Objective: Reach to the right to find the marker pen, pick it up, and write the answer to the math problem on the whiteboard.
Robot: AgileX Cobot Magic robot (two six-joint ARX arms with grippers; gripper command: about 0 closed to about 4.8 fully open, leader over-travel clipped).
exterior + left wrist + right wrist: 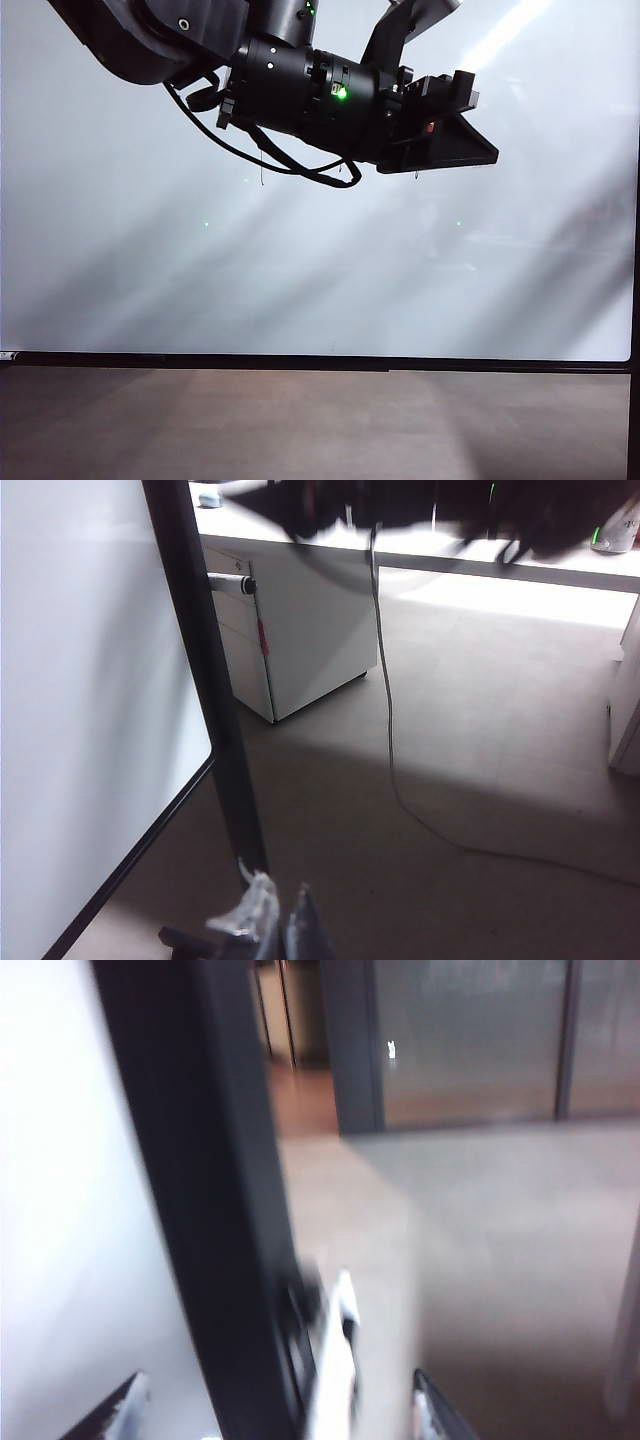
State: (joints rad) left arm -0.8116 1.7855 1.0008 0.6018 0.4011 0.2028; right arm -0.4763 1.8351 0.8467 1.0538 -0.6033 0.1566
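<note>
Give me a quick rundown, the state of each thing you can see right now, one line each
whiteboard: upright, blank, nothing written in view.
right gripper: open, empty, beside the board's black frame.
left gripper: fingertips close together, looks shut, nothing visibly held.
white thing: sits by the frame between the right gripper's fingers, too blurred to identify.
cabinet: drawers closed.

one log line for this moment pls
phase: reaching for pen | right gripper: open, beside whiteboard frame | left gripper: fingers close together, in front of board | pen: not clearly seen | board: no writing visible
</note>
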